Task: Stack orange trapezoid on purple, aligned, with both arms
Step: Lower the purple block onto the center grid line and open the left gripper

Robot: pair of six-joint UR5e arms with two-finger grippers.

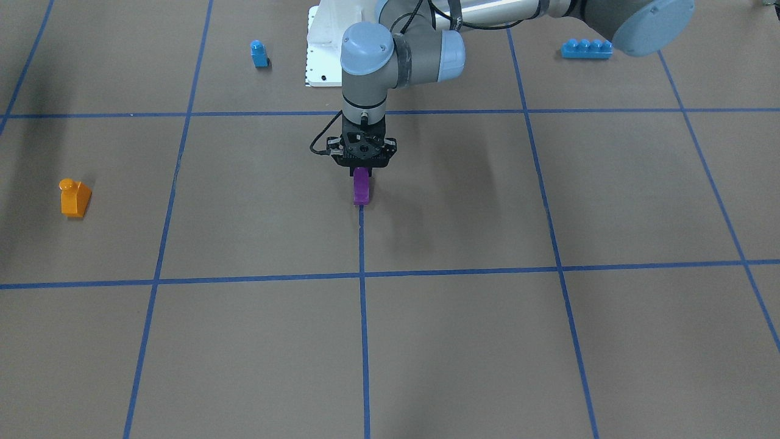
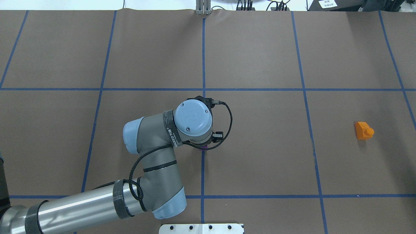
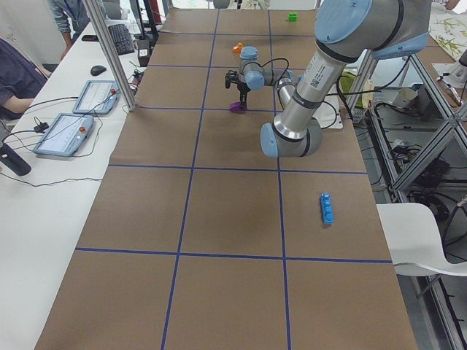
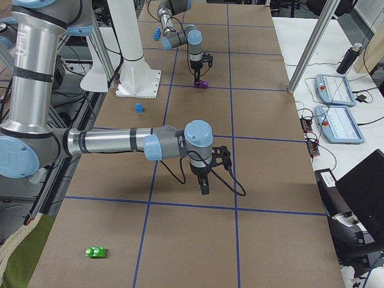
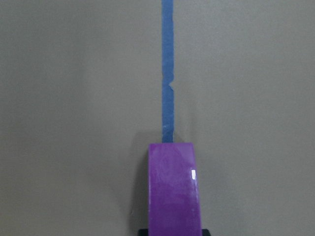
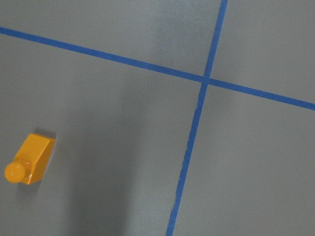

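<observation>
Brown table (image 1: 487, 341): the left hand (image 1: 362, 173) pinches the purple (image 1: 361, 191); a crooked let-go might tip it before the orange trapezoid (image 1: 75, 198) comes.

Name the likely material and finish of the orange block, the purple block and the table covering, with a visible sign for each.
Orange trapezoid: probably moulded plastic, glossy; uniform colour, sheen on the stud.
Purple block: likely the same plastic, glossy; a bright glint on its face.
Table covering: seemingly brown paper, matt; no reflections.
</observation>
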